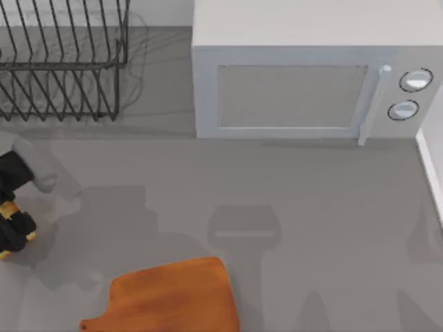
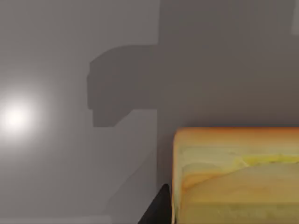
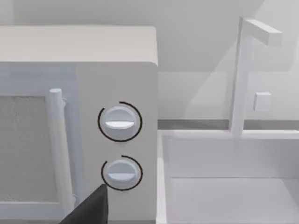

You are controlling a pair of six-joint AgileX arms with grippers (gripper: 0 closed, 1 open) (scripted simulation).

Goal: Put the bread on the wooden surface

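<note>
The bread (image 2: 233, 177), golden-yellow with an orange-brown crust, sits close up in the left wrist view, above the grey countertop. One dark finger (image 2: 156, 211) of my left gripper presses against its side. In the top view my left gripper (image 1: 10, 228) is at the table's far left edge, left of and slightly behind the wooden surface (image 1: 173, 297). That orange-brown cutting board lies flat at the front, its handle stub pointing left. Nothing rests on the board. A dark finger (image 3: 88, 210) of my right gripper shows before the microwave's knobs.
A white microwave (image 1: 297, 76) stands at the back right, its two knobs (image 3: 120, 122) facing forward. A black wire dish rack (image 1: 62, 62) occupies the back left. A white sink (image 3: 233, 186) with a faucet (image 3: 243, 70) lies to the microwave's right.
</note>
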